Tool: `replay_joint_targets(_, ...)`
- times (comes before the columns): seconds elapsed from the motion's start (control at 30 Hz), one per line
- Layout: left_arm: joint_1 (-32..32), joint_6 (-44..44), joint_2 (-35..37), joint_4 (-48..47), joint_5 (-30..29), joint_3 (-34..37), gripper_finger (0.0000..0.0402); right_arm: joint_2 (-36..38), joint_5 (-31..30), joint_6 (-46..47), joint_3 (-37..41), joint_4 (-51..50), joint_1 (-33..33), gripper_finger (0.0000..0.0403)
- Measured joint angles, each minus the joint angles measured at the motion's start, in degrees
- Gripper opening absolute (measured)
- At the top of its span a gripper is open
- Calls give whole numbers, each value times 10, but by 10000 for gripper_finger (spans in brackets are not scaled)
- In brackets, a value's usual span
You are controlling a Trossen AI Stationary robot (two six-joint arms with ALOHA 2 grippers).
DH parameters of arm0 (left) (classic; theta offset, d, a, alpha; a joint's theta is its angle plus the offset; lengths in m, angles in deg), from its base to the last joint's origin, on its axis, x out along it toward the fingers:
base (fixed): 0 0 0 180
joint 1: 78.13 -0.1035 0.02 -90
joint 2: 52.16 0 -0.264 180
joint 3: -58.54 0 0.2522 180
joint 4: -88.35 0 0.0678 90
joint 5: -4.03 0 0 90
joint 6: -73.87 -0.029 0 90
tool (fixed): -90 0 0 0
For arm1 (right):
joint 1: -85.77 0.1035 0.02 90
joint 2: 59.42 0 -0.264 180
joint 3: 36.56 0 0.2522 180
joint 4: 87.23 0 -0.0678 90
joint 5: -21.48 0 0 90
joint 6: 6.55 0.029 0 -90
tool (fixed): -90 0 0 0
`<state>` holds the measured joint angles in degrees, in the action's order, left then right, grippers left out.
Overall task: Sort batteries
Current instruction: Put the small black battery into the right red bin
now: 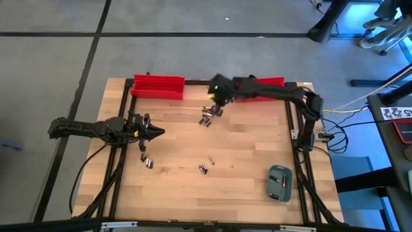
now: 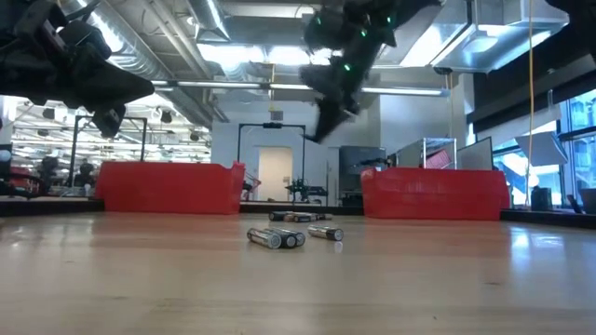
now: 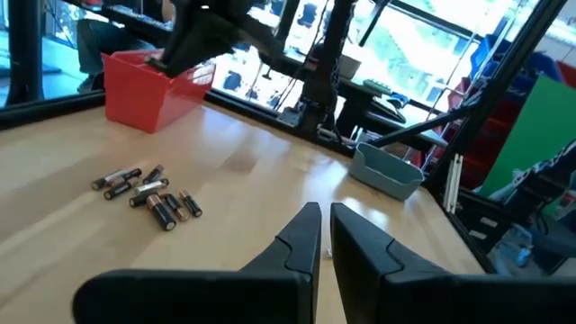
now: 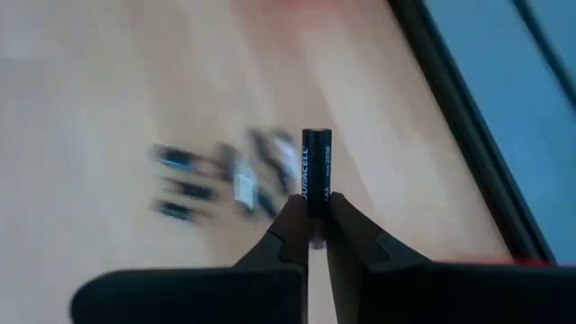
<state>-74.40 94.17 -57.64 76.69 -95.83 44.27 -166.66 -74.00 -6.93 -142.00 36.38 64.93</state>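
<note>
A black battery (image 4: 317,166) sticks out past the fingertips of my right gripper (image 4: 317,218), which is shut on it. This gripper (image 1: 214,108) hangs over the table's far middle, above a loose cluster of batteries (image 1: 206,120) lying on the wood. More batteries lie nearer the front, at the left (image 1: 148,162) and in the middle (image 1: 203,169). My left gripper (image 1: 158,133) waits at the table's left, shut and holding nothing (image 3: 322,220). My right gripper pinches one end of the battery (image 4: 316,209) between its two fingertips. The battery runs along the fingers and most of its length reaches out beyond them. The fingers slant down from the table's right side, and the battery is lifted clear of the table.
Two red bins stand along the far edge, one at the left (image 1: 158,87) and one at the right (image 1: 269,82) behind my right arm. A grey-blue case (image 1: 280,182) lies near the front right corner. Black frame rails (image 1: 122,109) border the wooden top.
</note>
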Motion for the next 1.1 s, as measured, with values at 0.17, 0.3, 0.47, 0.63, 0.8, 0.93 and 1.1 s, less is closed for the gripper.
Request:
replay_joint_targets(0.17,0,-31,0,0,0,0,20,0,2,47,8,-18,-64,14)
replay_joint_targets(0.3,0,-38,0,0,0,0,20,1,5,64,8,-51,-113,14)
replay_joint_targets(0.47,0,-38,0,0,0,0,20,1,2,65,8,-119,-164,14)
replay_joint_targets(0.63,0,-29,0,0,0,0,20,1,-3,77,8,-192,-203,14)
replay_joint_targets(0.8,0,-27,0,0,0,0,20,1,-5,78,8,-228,-238,14)
replay_joint_targets(0.93,0,-27,0,0,0,0,20,1,25,77,8,-211,-260,14)
replay_joint_targets(1.1,0,-36,0,0,0,0,20,-11,53,72,16,-201,-261,14)
